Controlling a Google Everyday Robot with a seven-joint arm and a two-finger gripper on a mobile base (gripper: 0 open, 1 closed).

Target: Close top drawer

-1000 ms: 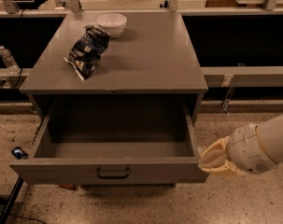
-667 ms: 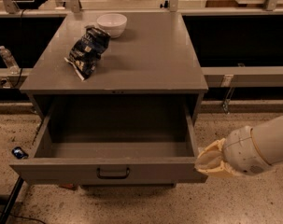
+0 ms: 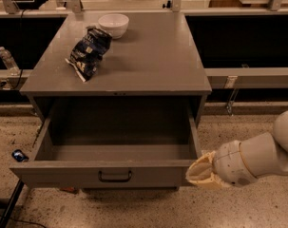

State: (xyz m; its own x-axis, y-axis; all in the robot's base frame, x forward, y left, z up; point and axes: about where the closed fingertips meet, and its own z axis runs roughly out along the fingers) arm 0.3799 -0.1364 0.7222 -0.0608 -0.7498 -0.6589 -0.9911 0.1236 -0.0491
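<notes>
Left of the claw (image 3: 200, 173), the top drawer (image 3: 62, 175) stands pulled far out, its right front corner just beside the claw. Claw opening: cannot tell. Above-left of claw, on tabletop (image 3: 153, 56): white bowl (image 3: 113, 23), crumpled dark bag (image 3: 89, 51).

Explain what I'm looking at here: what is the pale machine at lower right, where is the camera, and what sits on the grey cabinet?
This is a single camera's picture, looking down at a grey cabinet from its front. Where the camera is mounted is not known. The pale rounded limb at lower right is the robot's one arm. It ends in the gripper, which sits right by the right front corner of the top drawer. That drawer is pulled far out, and the job is to push it shut. Nothing appears to be held. On the cabinet top lie a white bowl and a crumpled dark blue snack bag.
</notes>
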